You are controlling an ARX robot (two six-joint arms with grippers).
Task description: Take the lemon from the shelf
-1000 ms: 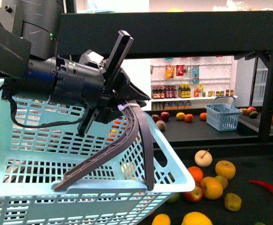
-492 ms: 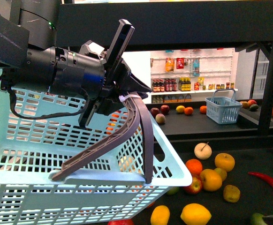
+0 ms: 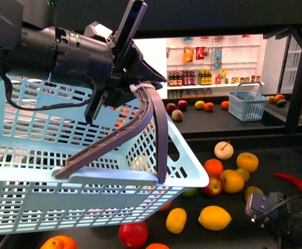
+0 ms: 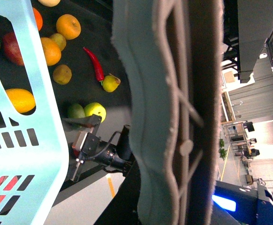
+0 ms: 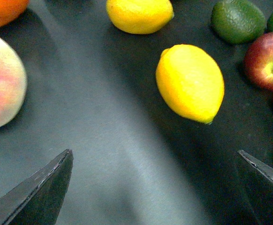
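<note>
My right pincer [image 5: 154,154] hangs spread wide over the black tray of the shelf [image 5: 103,140]. The lemon [image 5: 190,83] lies on the tray just ahead of it, touching neither finger (a second lemon [image 5: 139,14] and a lime [image 5: 237,19] lie further ahead). My left pincer [image 3: 124,91] is clamped on the grey handle [image 3: 146,129] of a pale blue basket [image 3: 88,181], well apart from my right pincer.
</note>
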